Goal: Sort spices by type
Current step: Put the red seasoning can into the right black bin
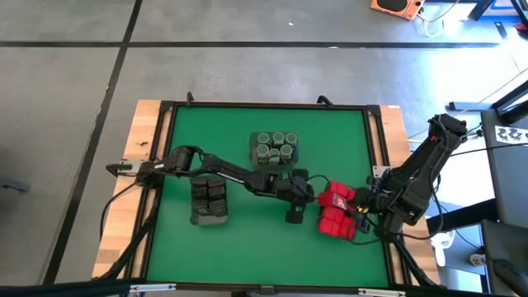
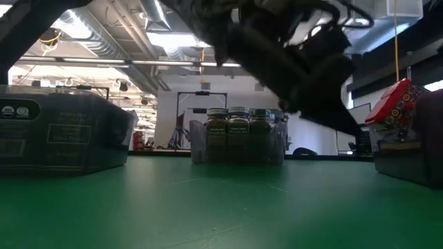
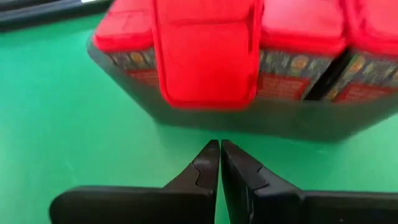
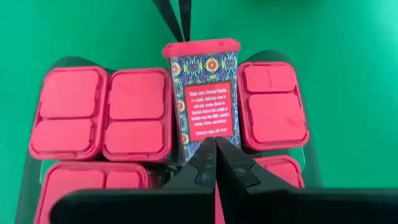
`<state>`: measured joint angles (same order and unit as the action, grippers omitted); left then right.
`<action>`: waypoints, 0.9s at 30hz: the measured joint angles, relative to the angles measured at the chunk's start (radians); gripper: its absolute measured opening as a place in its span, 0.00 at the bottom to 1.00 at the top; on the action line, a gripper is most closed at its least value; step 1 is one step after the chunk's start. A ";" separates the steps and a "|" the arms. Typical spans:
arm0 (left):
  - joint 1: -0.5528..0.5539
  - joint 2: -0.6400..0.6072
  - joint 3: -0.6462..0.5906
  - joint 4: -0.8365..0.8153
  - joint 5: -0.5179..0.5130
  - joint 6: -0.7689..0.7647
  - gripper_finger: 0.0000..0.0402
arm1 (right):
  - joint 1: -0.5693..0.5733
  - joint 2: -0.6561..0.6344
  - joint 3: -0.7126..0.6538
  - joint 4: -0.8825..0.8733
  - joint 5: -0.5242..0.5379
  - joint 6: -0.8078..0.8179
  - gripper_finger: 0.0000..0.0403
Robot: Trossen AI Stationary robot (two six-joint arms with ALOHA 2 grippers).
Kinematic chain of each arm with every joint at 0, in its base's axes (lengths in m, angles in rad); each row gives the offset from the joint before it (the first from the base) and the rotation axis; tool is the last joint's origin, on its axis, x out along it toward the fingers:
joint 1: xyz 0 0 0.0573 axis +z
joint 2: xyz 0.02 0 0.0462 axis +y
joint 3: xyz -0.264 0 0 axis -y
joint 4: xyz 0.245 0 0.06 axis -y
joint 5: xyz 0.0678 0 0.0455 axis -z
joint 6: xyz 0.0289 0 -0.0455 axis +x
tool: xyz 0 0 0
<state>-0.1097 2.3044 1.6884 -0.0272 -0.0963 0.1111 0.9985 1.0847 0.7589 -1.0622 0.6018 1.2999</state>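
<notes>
Several bright red boxes (image 4: 137, 112) stand upright in a grey tray (image 1: 337, 213) at the table's right. One red box (image 4: 208, 99) lies tilted on top of them, label up, with its lid end (image 3: 208, 56) toward the table's left. It also shows in the low view (image 2: 391, 102). My left gripper (image 3: 219, 146) is shut, just left of the tray and below that lid. My right gripper (image 4: 216, 144) is shut over the box's base end. Round grey-green jars (image 1: 274, 148) fill a tray at the centre. Dark tins (image 1: 209, 200) sit in a tray at the left. My left gripper slants down from the table's left at the tray wall (image 3: 186, 121), under the tilted box's lid end. I cannot tell whether it touches. My right gripper's shut fingertips (image 4: 208, 155) come slanting from the table's right over the box's base end (image 4: 208, 134). I cannot tell whether they touch it.
The two grippers face each other across the red-box tray, and my left fingers show in the right wrist view (image 4: 174, 15). A small dark part of the arm juts out just on the near side of my left gripper. The green mat (image 1: 190, 132) is bare at the far left.
</notes>
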 joint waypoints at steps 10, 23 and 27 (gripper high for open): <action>0.021 0.020 -0.028 0.169 0.058 0.004 0.03 | 0.000 0.038 -0.002 0.008 -0.018 0.000 0.01; 0.017 0.019 -0.027 0.253 0.077 -0.022 0.03 | 0.002 0.130 -0.002 0.025 -0.055 0.002 0.01; 0.012 0.013 -0.027 0.284 0.077 -0.028 0.03 | 0.002 0.141 -0.002 0.027 -0.063 0.002 0.01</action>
<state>-0.0975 2.3177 1.6615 0.2565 -0.0195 0.0830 1.0004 1.2259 0.7570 -1.0355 0.5391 1.3022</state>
